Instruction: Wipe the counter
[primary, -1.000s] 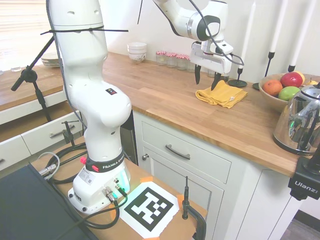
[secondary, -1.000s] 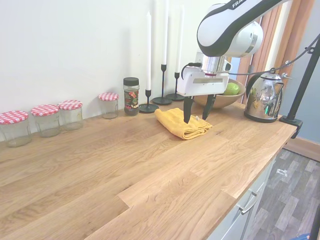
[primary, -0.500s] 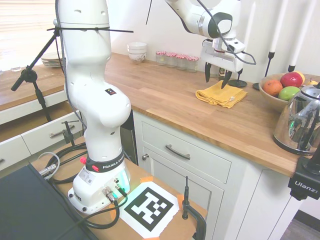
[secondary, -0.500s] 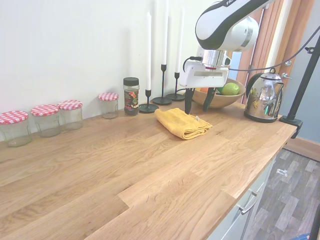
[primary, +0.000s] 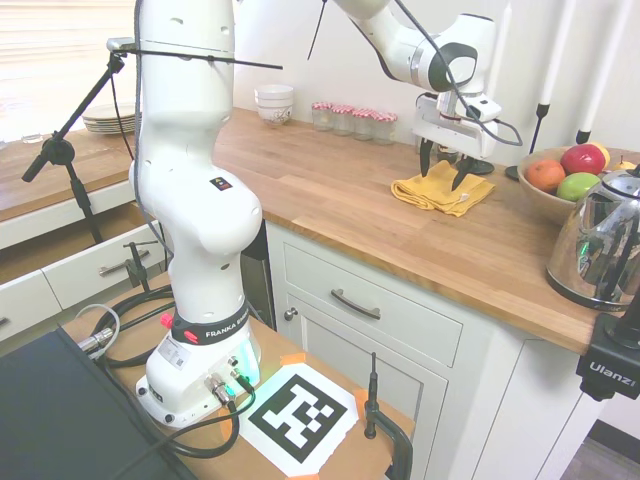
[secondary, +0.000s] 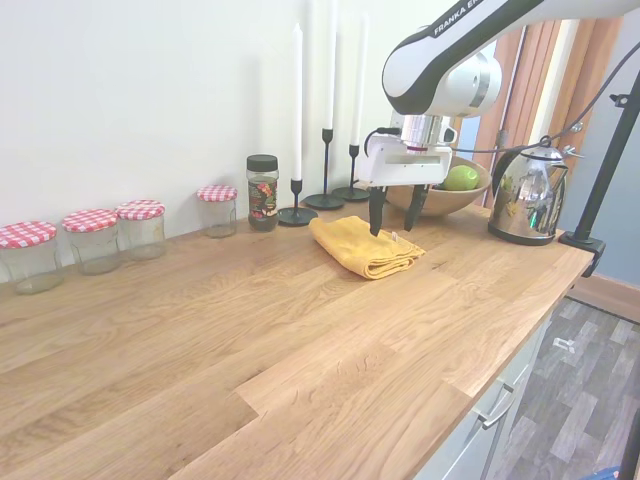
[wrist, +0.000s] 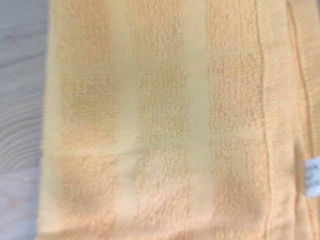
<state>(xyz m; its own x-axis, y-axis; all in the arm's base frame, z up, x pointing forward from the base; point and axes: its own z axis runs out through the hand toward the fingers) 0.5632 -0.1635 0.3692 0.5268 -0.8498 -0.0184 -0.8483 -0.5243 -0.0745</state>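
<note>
The pincer (secondary: 391, 208) is held wide and empty above the folded yellow cloth (secondary: 365, 247), right of centre on the desk (secondary: 250, 340). If only the top fold is pinched, the cloth may unfold and drag.

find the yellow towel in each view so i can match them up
First exterior view: the folded yellow towel lies right of centre on the counter, under the gripper.
Second exterior view: the towel lies right of centre, left of the kettle.
Wrist view: the towel fills most of the picture.
Shared landmark: the fruit bowl beside the towel in both exterior views.
</note>
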